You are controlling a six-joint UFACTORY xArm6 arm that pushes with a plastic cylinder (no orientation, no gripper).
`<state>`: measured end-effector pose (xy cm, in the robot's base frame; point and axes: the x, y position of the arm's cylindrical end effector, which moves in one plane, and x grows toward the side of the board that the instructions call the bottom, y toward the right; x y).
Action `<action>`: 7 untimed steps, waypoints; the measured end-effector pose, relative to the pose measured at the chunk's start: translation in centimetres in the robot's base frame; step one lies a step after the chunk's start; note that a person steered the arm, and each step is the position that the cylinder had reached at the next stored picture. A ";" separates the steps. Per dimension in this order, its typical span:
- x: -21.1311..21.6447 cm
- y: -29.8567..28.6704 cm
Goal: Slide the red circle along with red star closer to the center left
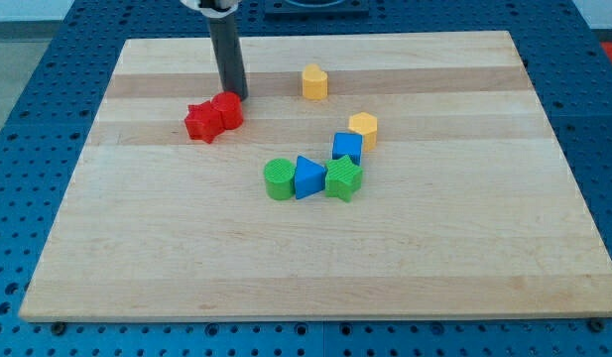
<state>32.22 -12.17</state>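
Observation:
The red star (200,122) and the red circle (227,109) touch each other in the upper left part of the wooden board (137,258), the star to the left and slightly lower. My tip (237,95) stands just above and to the right of the red circle, touching or nearly touching its upper right side. The rod rises from there out of the view's top.
A yellow block (314,82) sits to the right of my tip. A yellow hexagon (362,128), a blue block (347,147), a green star (343,178), a blue triangle (307,178) and a green circle (279,179) cluster near the centre.

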 end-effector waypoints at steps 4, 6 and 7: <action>3.3 -5.5; -0.3 4.3; 1.5 5.5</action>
<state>33.73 -6.71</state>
